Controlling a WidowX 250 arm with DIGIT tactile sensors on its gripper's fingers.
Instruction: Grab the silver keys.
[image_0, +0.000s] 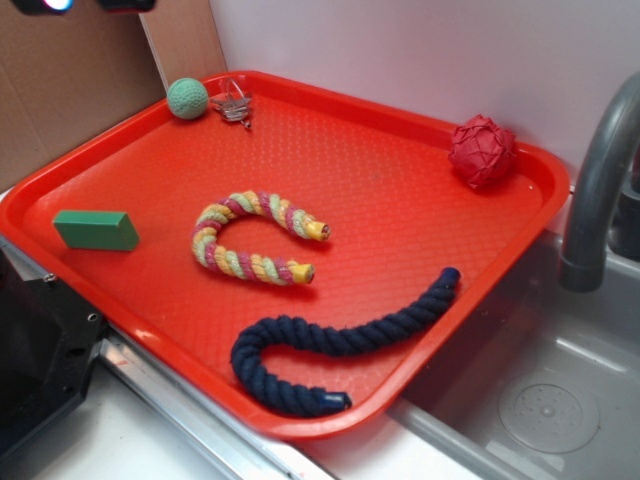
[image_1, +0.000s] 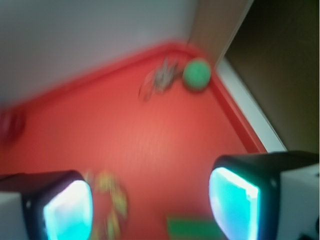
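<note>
The silver keys (image_0: 232, 105) lie in the far corner of the red tray (image_0: 400, 190), right beside the green ball (image_0: 187, 98) and close enough that I can't say whether the two touch; the tray's raised rim runs just behind them both. From the wrist view the gripper (image_1: 150, 210) is well back from the keys, its jaws spread wide with nothing between them, and the keys (image_1: 160, 80) sit ahead with the ball (image_1: 196, 74) just to one side. That crowding is what worries me. If the fingers come down slightly toward the ball, one pad could land on it and roll it off, or close on the ball instead of the keys. The keys look flat and thin against the tray, so a closing pinch may slide over them or catch only one key on the ring and let the bunch swing loose. The rim behind the keys could also stop a finger before it gets low enough. The wrist picture is blurred, so fine aiming looks hard to judge.
</note>
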